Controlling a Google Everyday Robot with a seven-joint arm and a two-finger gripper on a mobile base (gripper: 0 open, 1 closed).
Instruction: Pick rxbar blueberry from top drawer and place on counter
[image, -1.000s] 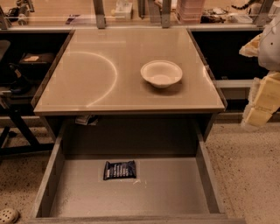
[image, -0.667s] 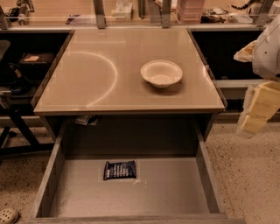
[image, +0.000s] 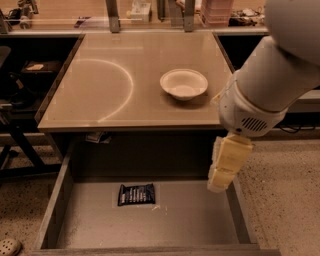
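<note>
The rxbar blueberry (image: 136, 194) lies flat on the speckled floor of the open top drawer (image: 185, 222), left of the middle and near the back. The tan counter (image: 115, 95) sits above and behind the drawer. My gripper (image: 219, 183) hangs from the white arm (image: 265, 85) over the drawer's right side, above the floor and well to the right of the bar. It touches nothing and holds nothing.
A white bowl (image: 183, 84) stands on the right half of the counter, just left of my arm. A pale arc mark (image: 122, 82) runs across the counter's left half. Dark shelves and clutter flank the counter. Speckled floor (image: 285, 200) lies right of the drawer.
My arm has swung in from the right edge of the view to the left and down. The gripper now hangs over the drawer's right side. The bar and the bowl have not moved.
</note>
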